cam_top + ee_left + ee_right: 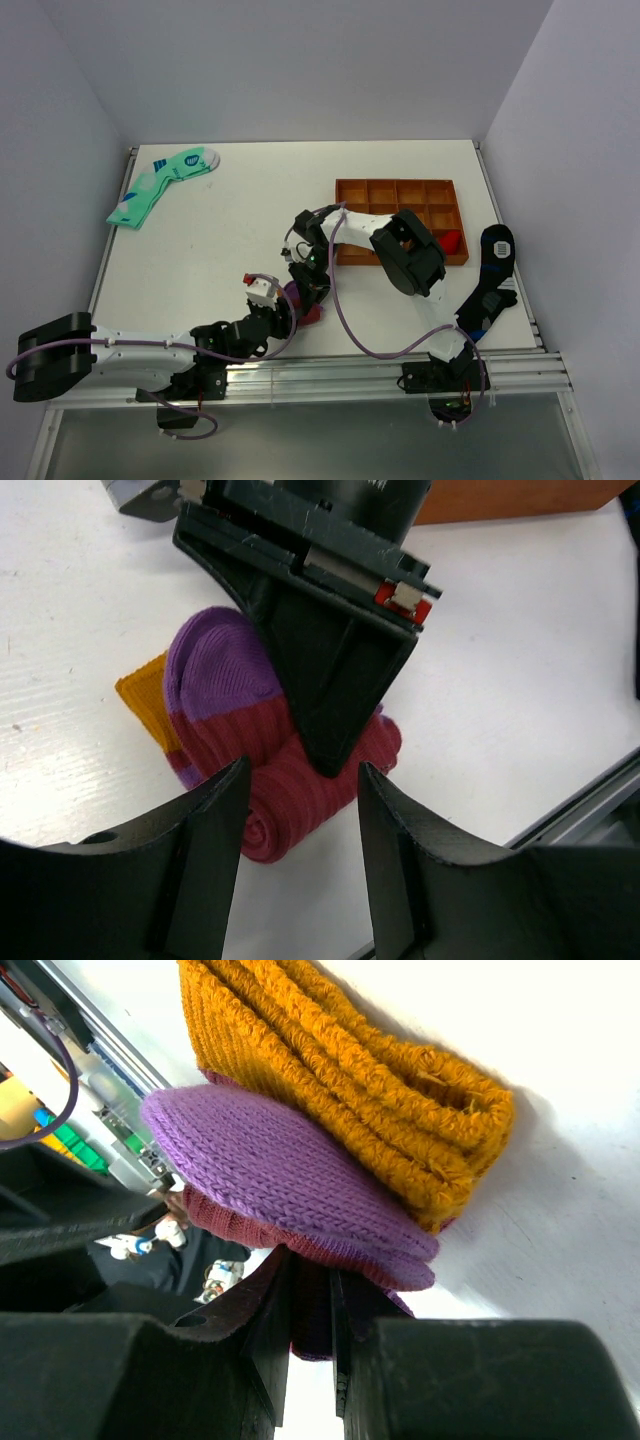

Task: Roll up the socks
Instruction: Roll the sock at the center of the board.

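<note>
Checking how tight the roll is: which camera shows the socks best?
The left wrist view: the socks show nearly whole, with maroon roll, purple part and mustard cuff. The right wrist view is close on the cuff and purple part, with only some of the maroon. The top view shows only a small patch.

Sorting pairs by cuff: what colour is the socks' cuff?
Mustard-orange cuff on the socks; right wrist view shows it best.

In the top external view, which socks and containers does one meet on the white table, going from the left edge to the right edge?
Mint-green socks with blue marks → maroon-red striped knit socks with purple toe → orange compartment tray → black sock with blue patches.
</note>
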You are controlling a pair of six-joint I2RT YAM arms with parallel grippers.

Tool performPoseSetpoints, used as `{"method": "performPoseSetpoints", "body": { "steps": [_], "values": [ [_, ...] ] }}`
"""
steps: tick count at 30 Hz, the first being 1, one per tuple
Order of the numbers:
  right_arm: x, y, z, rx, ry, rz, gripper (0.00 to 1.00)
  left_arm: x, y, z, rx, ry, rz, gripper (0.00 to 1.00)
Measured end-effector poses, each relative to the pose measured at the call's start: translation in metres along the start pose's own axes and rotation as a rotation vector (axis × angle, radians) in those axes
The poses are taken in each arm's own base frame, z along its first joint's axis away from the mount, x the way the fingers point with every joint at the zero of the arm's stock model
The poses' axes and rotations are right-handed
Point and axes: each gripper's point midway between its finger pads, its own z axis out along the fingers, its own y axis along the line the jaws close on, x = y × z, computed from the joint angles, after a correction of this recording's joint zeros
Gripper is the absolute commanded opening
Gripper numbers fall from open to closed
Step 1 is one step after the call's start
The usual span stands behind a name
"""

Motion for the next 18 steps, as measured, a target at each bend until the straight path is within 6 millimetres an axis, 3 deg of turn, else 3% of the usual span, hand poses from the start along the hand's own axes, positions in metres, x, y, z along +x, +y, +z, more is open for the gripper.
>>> {"method": "performPoseSetpoints", "body": {
  "steps": [5, 14, 18],
  "values": [
    [0.0, 0.0, 0.0, 0.0, 0.0, 0.0, 0.02, -0.008, -0.001, 0.002, 0.034, -0.023, -0.028, 0.52],
    [0.0, 0.0, 0.0, 0.0, 0.0, 0.0, 0.01, 0.0, 0.014, 0.002, 0.079, -0.017, -0.07, 0.52],
    [0.0, 0.0, 0.0, 0.0, 0.0, 0.0, 0.01, -0.002, 0.011, 0.003, 0.109, -0.018, -0.087, 0.52]
  ]
}}
